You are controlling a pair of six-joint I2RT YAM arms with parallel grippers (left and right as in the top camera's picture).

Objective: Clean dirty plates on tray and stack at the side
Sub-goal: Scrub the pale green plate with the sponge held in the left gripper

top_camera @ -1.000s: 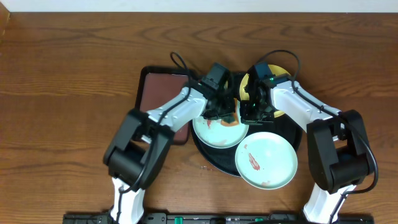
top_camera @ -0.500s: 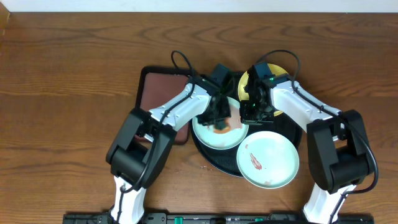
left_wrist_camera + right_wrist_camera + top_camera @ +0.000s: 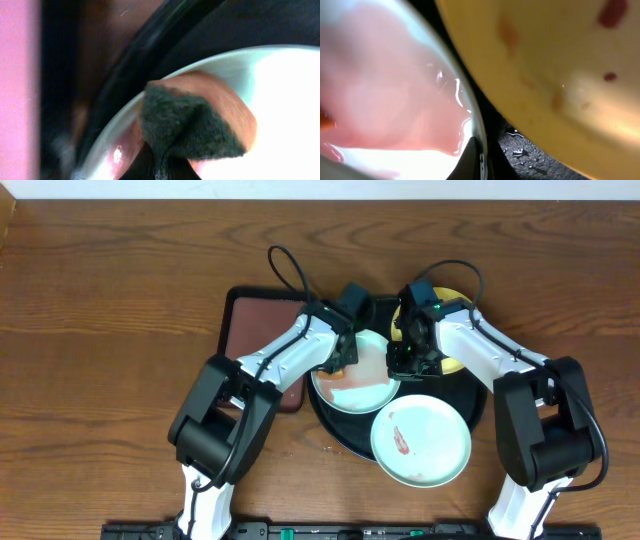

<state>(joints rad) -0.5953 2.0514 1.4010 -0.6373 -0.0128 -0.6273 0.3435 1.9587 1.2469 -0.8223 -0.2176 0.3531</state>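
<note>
**Overhead:** the left gripper [image 3: 341, 363], clamped on a pad [image 3: 180, 125], has swept from the middle of the mint plate [image 3: 360, 388] to its left rim. The right gripper [image 3: 405, 362] pinches its right rim. Scrubbing is under way and nothing is stacked. The smeared front plate [image 3: 420, 442] has slid leftward on the tray [image 3: 478, 408].

**Left wrist:** the pad lies on the pink-filmed rim.

**Right wrist:** the yellow plate [image 3: 560, 75], spotted, lies just right of the mint plate.

The mint plate [image 3: 385, 100] fills the left, its inside awash with a pink, watery film and its pale rim curving down to the bottom edge. There the right gripper [image 3: 479, 162] pinches that rim between dark fingertips. The yellow plate [image 3: 560, 75], flecked with red-brown spots, fills the upper right. Between the two plates shows the wet black tray [image 3: 520, 150].
</note>
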